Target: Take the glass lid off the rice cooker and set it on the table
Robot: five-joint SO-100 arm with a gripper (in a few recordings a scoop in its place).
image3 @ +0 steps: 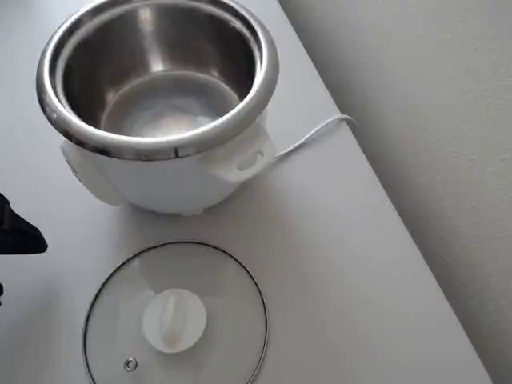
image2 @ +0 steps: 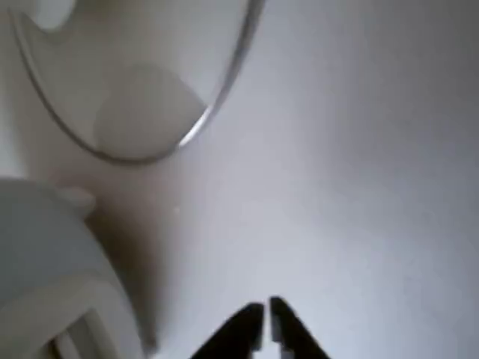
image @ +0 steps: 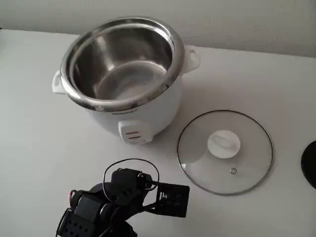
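- Fixed view: the rice cooker (image: pixel 123 79) stands open on the white worktop (image: pixel 39 148), its steel inner pot exposed and its switch panel facing left.
- Fixed view: the glass lid (image: pixel 225 151) lies flat on the worktop in front of the rice cooker, knob up, just beside the cooker body and apart from it.
- Fixed view: the black arm sits at the left edge, well clear of the glass lid; the finger state of the tool cannot be read from here.
- Wrist view: the tool (image2: pixel 266 325) points at bare worktop; its two dark fingertips are nearly together with only a thin slit between them, and they grip nothing.
- Wrist view: the glass lid (image2: pixel 135 82) appears blurred at upper left, and the rice cooker (image2: pixel 52 277) at lower left.
- Overhead view: the glass lid (image3: pixel 174 316) rests on the worktop (image3: pixel 344 264) to the lower right of the rice cooker (image3: pixel 160 104); a white cord (image3: pixel 316 134) runs from the cooker to the worktop edge.
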